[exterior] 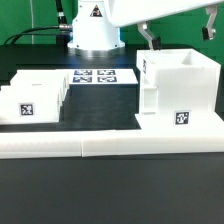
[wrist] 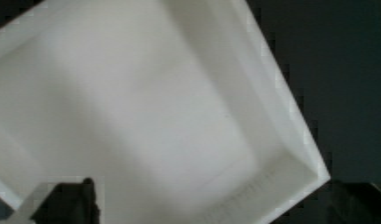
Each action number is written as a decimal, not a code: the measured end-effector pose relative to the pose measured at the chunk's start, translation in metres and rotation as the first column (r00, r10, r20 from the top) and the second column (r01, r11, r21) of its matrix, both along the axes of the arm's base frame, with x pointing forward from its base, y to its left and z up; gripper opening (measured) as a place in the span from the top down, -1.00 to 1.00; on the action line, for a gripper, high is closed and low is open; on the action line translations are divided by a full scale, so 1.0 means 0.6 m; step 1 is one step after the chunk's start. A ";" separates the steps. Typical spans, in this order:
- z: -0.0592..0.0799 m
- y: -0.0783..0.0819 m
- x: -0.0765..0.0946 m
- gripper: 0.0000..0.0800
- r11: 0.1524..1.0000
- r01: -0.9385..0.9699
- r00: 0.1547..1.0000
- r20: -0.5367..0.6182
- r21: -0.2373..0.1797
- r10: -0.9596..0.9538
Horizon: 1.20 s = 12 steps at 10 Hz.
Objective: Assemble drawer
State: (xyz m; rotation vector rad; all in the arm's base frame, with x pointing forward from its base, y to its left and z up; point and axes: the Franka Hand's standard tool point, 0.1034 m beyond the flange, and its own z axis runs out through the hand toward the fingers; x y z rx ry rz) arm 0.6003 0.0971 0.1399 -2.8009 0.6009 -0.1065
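Observation:
The drawer's tall hollow white housing [exterior: 178, 90] stands at the exterior view's right, open side up, with square tags on its front and side. Two smaller white trays [exterior: 30, 97] with tags sit at the exterior view's left. My gripper [exterior: 179, 36] hangs just above the housing's top rim, with its dark fingers [exterior: 148, 38] spread wide and nothing between them. The wrist view looks down into the housing's white hollow [wrist: 151, 110]. Both dark fingers show at the picture's bottom edge there, one at the left and one at the right.
The marker board [exterior: 105, 77] lies flat between the trays and the housing. Long low white border bars [exterior: 100, 146] run along the front. The robot's base [exterior: 97, 35] stands behind the marker board. The table is black.

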 end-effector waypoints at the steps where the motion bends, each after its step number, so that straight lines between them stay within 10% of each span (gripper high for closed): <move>1: -0.001 -0.004 -0.001 -0.62 0.996 -0.085 0.996 0.021 -0.013 0.085; 8: -0.022 -0.195 -0.085 -0.62 0.918 -0.380 0.918 0.075 -0.118 0.389; 12: -0.026 -0.202 -0.090 -0.62 0.918 -0.380 0.919 0.067 -0.112 0.389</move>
